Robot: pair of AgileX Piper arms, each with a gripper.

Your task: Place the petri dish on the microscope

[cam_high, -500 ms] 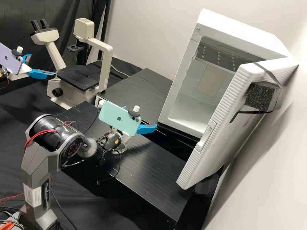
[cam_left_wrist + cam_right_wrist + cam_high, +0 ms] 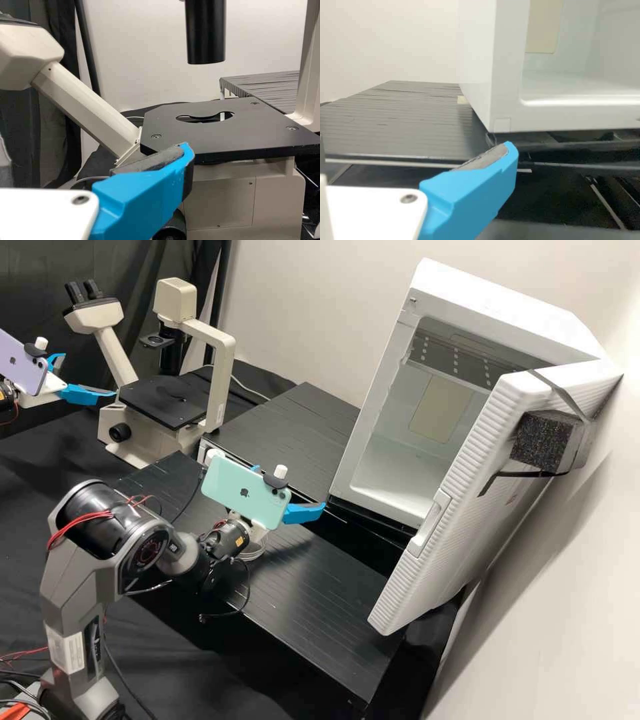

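In the high view my left gripper (image 2: 90, 376) is open beside the microscope (image 2: 217, 383), level with its black stage (image 2: 163, 400). The left wrist view has one blue finger of my left gripper (image 2: 145, 195) in front of the bare stage (image 2: 200, 132) with its cut-out. My right gripper (image 2: 291, 487) stands open over the bench, in front of the white cabinet. One finger of my right gripper (image 2: 475, 190) shows in the right wrist view. What looks like a clear round petri dish (image 2: 252, 553) lies on the bench below the right gripper, partly hidden by it.
The white cabinet (image 2: 413, 287) stands at the right with its ribbed door (image 2: 427, 573) swung open towards the front. A raised black platform (image 2: 293, 423) lies between microscope and cabinet. The microscope's eyepiece arm (image 2: 113, 350) rises near the left gripper.
In the high view my right arm and its gripper have shifted slightly to the left, and a little more of the clear round thing below is uncovered. The left arm has kept still.
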